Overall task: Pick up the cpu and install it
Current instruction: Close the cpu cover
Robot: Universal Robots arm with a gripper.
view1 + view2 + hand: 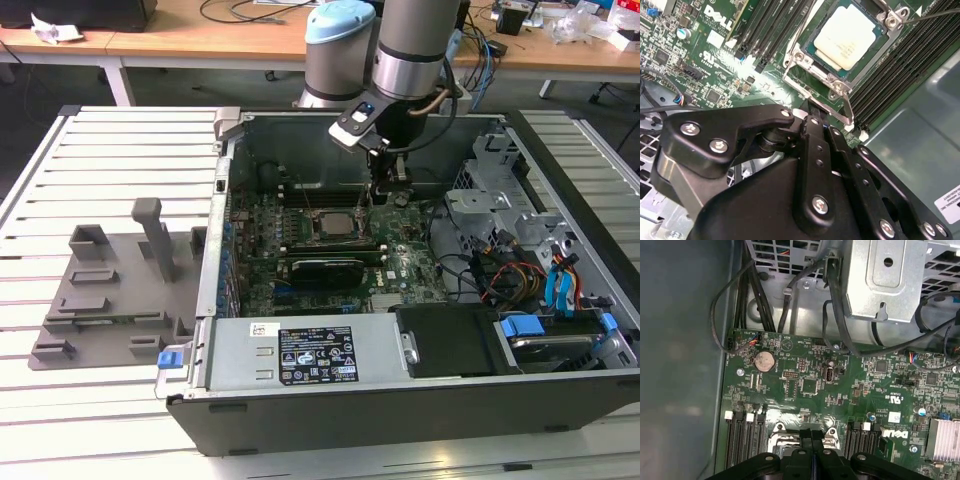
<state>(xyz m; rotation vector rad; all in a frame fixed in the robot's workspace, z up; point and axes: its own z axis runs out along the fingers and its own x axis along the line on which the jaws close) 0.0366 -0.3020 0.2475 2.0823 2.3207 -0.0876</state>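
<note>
Open PC case [400,425] nearest, mobo [400,270] inside. Cpu [847,32] sits flat in socket frame [800,57] mid-board, btwn RAM slots [890,75]. My claw [812,107] is just beside it, on the exterior view's right, clenched w/ fingers pressed together, tips by socket lever [845,107].

I see my fingers [815,442] pressed together over the socket frame [776,439], green motherboard [810,385] with coin battery [763,361] beyond.

The exterior view looks steeply down on the open black computer case [450,412]; both wrist views, just behind the black metal gripper [811,109] [812,436], closely face its green motherboard [715,75] [840,390].
</note>
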